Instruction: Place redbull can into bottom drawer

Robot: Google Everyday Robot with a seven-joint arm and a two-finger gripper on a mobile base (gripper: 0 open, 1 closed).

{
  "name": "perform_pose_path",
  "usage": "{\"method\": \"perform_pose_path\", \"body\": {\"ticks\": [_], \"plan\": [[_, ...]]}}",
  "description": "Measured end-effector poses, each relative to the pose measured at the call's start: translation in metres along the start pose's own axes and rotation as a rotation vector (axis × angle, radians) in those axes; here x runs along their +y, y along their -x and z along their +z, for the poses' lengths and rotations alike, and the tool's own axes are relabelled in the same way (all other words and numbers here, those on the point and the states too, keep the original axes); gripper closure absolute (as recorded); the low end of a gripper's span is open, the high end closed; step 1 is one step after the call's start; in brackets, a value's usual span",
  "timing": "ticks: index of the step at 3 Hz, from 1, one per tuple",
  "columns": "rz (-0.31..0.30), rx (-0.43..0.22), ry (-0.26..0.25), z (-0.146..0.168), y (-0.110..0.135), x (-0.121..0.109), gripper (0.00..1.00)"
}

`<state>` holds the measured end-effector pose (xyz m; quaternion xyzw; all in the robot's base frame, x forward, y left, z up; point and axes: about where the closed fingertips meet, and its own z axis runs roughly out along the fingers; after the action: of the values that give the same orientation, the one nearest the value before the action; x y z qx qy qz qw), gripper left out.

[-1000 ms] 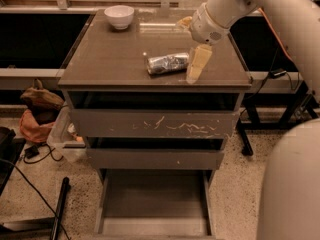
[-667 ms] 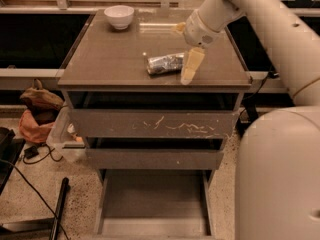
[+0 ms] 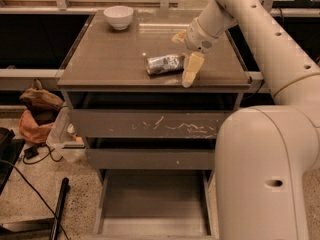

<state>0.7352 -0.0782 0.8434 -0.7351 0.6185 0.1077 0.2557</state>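
The redbull can point(image 3: 163, 64) lies on its side on the cabinet top point(image 3: 110, 59), silver with bluish patches. My gripper point(image 3: 181, 60) hangs at the can's right end. It is open, with one pale finger point(image 3: 192, 69) on the near side and the other point(image 3: 179, 36) on the far side. The fingers do not clasp the can. The bottom drawer point(image 3: 152, 204) is pulled out below, and its flat grey floor is bare.
A white bowl point(image 3: 118, 17) stands at the back left of the cabinet top. The scratched top drawer point(image 3: 155, 124) and the plain middle drawer point(image 3: 150, 159) are closed. A brown bag point(image 3: 37, 109), a plastic container point(image 3: 62, 136) and cables lie on the floor at left. My arm fills the right side.
My gripper has moved a little left, toward the can's right end. The arm now fills more of the right side. The can has not moved.
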Motion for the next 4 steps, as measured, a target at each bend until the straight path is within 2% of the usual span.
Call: {"method": "perform_pose_path", "body": {"ticks": [1,2,4], "plan": [[-0.004,0.002,0.022,0.01,-0.0022,-0.0049,0.0],[-0.004,0.0,0.015,0.0123,-0.0019,-0.0077,0.18],[-0.005,-0.002,0.005,0.0145,-0.0006,-0.0094,0.65]]}}
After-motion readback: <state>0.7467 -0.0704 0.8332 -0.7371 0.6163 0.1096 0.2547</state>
